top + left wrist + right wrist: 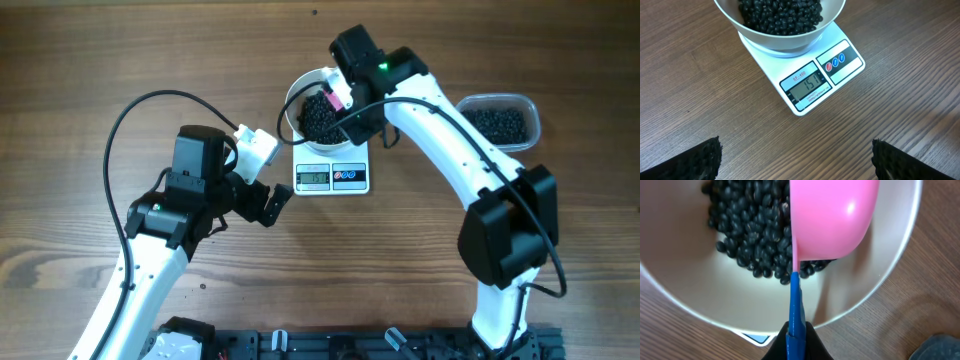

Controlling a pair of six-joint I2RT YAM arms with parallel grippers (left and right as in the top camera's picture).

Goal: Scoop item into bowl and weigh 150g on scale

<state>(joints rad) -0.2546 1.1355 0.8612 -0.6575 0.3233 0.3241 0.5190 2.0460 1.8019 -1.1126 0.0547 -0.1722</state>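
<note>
Brown wood-grain table (80, 60), streaky and matte. In the middle, the scale (810, 80): flat white rectangular plastic, grey display reading 151. On it sits the bowl (780, 42), round, smooth, white, heaped with glossy little black beans (780, 15). Over the bowl, the right gripper (795, 339) is clamped on the blue handle (795, 300) of a shiny pink scoop (835, 220). Near the scale's display edge the left gripper (797, 160) hangs spread wide, ribbed black pads (700, 160) holding nothing. Right of the scale, a clear tub (500, 122) with more beans.

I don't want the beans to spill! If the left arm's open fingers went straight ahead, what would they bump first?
Probably the scale, at its front edge by the display, with the bowl of beans on it just behind. Depth is hard to judge.
</note>
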